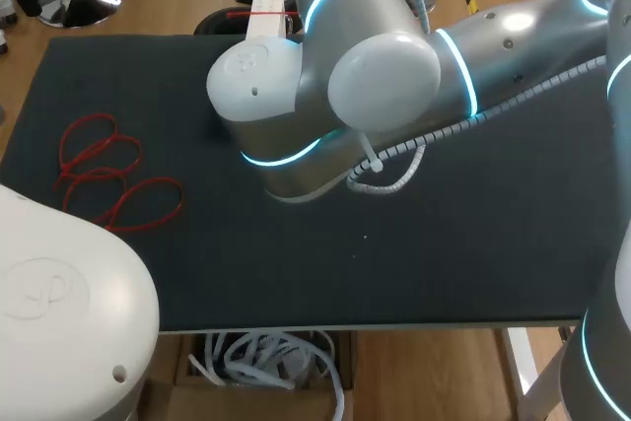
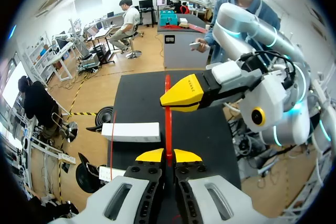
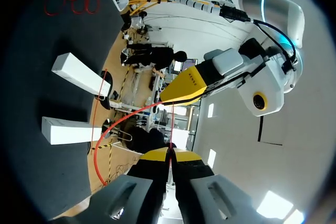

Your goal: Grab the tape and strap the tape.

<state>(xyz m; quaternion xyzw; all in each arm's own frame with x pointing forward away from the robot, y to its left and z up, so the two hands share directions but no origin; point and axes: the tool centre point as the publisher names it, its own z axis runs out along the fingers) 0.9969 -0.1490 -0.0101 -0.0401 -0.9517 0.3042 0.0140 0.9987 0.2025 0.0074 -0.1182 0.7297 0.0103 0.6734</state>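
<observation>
A thin red tape tie [image 2: 168,121] runs straight ahead from my left gripper [image 2: 168,156], which is shut on its near end. My right gripper [image 2: 172,100] meets the tie's far part from the side, its yellow tips together. In the right wrist view my right gripper [image 3: 169,154] is shut on the red tie [image 3: 123,121]. From there the tie rises to my left gripper [image 3: 174,94] and curves away in a loop. In the head view my right arm [image 1: 345,76] hides both grippers.
A pile of spare red ties [image 1: 108,170] lies at the table's left. Two white boxes [image 3: 79,72] [image 3: 65,129] stand near the far edge, with a red strap across both. My left arm's base [image 1: 59,293] fills the near left corner.
</observation>
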